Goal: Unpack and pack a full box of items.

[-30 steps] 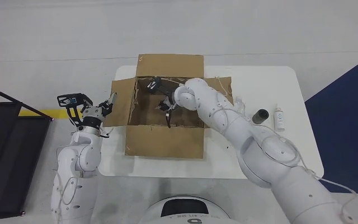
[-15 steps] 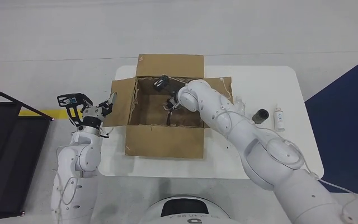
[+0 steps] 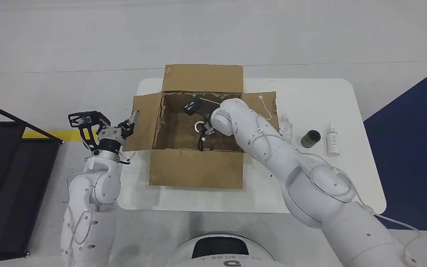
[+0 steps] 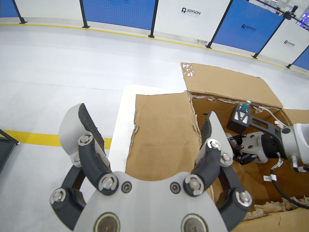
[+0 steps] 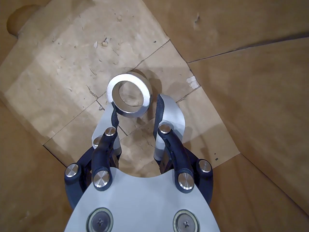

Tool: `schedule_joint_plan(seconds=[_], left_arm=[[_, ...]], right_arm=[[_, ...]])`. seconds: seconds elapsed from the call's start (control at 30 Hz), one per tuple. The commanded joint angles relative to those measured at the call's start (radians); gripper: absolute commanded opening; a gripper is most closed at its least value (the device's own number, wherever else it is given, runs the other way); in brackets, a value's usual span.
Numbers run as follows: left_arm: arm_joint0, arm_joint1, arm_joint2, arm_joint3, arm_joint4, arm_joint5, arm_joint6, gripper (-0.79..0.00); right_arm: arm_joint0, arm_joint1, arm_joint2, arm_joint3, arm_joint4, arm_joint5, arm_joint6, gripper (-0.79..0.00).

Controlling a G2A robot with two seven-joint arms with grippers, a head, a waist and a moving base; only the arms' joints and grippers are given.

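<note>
Two arms: one reaches down into the box [image 3: 195, 170], the other waits off to its left.
Ring [image 5: 129, 95]: a metal ring, tilted, low inside the box near the bottom cardboard.
Right jaws: part open and closing, the ring just past the fingertips and not yet held. They come from above, since the walls block any side approach.
Left jaws: spread wide and holding nothing, beside the left flap [image 4: 159, 134], probably parked there to keep the box mouth free.
Table [image 3: 320, 93]: a dark cylinder [image 3: 309, 139] and a small bottle [image 3: 332, 140] stand right of the box, likely unpacked.
Stage: unpacking, I'd judge.
</note>
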Motion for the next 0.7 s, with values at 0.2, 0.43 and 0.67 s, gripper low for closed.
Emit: schedule_joint_plan(seconds=[0.2,0.43,0.67], left_arm=[[0.000,0.000,0.000,0.000,0.000,0.000,0.000,0.000],[0.000,0.000,0.000,0.000,0.000,0.000,0.000,0.000],[0.000,0.000,0.000,0.000,0.000,0.000,0.000,0.000]], right_arm=[[0.020,-0.025,0.006,0.056,0.003,-0.044,0.001,-0.483],[0.027,-0.030,0.027,0.087,0.014,-0.083,-0.032,-0.529],[0.027,-0.031,0.050,0.102,0.018,-0.091,-0.107,-0.529]])
